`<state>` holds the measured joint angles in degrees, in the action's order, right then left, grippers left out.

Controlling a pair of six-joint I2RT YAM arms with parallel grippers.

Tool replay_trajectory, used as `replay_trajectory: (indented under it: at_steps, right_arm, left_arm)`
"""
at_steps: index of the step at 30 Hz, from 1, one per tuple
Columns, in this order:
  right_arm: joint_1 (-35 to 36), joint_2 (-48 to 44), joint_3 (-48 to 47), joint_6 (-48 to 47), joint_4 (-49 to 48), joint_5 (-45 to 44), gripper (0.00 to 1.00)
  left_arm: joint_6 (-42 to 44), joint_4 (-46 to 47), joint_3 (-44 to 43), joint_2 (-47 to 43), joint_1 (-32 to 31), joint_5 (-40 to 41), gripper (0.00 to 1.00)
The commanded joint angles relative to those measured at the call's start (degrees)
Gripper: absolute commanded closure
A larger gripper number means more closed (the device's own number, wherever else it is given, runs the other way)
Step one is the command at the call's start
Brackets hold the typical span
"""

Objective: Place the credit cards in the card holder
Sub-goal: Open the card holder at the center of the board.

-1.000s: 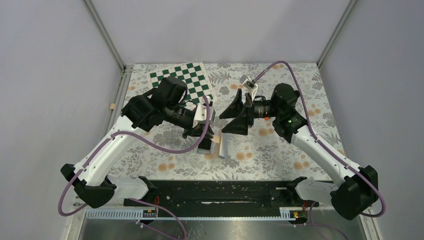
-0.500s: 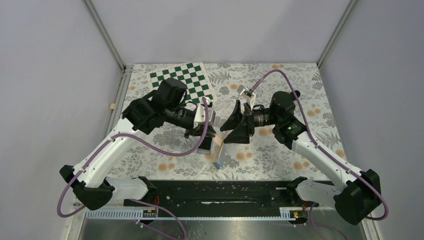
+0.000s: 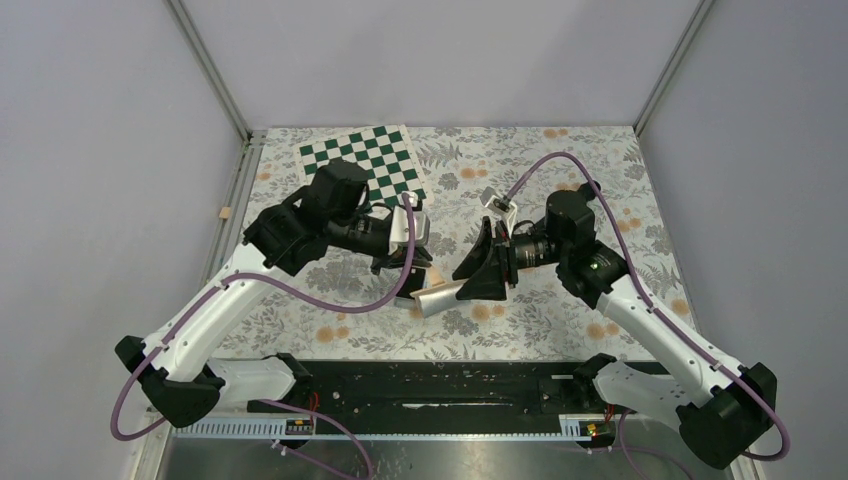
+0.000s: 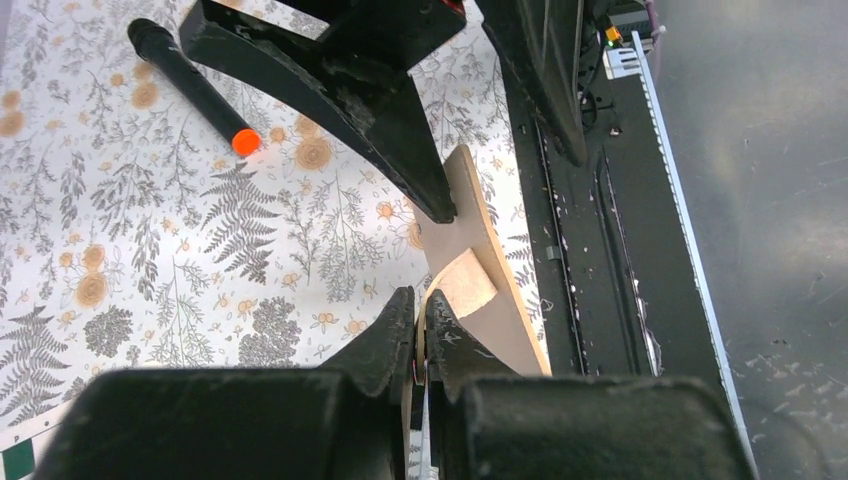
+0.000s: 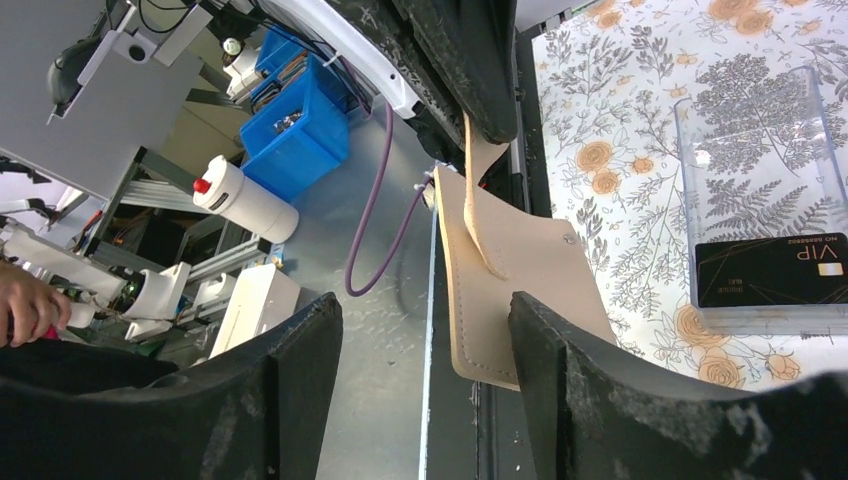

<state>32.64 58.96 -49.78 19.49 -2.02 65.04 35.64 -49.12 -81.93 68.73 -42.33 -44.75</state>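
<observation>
Above the middle of the table (image 3: 560, 160), the left hand (image 4: 421, 330) is pinched tight on one leaf of the tan card holder (image 4: 490, 290) and holds it up on edge, clear of the floral cloth. The right hand (image 5: 425, 300) stands fairly wide around the other leaf, one finger seemingly touching it, with no grip on it. The holder looks light and soft, and the closure tab curls over on itself, so I would expect the loose leaf to flop. The best hold is probably its free outer edge, well away from the fold. Lower down a clear tray (image 5: 750, 130) holds one black credit card (image 5: 775, 270) lying flat. It looks thin, stiff and slick, so it is likely best taken by an edge. A black microphone (image 4: 190, 85) lies beyond, and a checkered board (image 3: 385, 160) sits at the far end. From above, the left arm partly hides the tray. I can find no other cards, and the holder's pocket and lining are turned out of sight.
</observation>
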Motion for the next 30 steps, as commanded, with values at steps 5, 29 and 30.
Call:
replay_trajectory:
  at_steps: [5, 29, 30]
  right_arm:
    - [0.57, -0.34, -1.24, -4.04, 3.41, -4.51, 0.37]
    - [0.85, 1.34, -8.7, -4.36, 15.49, -20.65, 1.0]
    - [0.68, 1.84, -9.62, -4.26, 17.44, -22.62, 1.0]
  left_arm:
    - [-4.33, 9.98, 0.0, -1.09, 0.39, -0.33, 1.0]
    - [-23.37, 19.36, 1.19, 1.12, 0.75, 13.56, 0.23]
    - [-25.47, 20.62, 1.86, 0.76, 0.76, 16.76, 0.04]
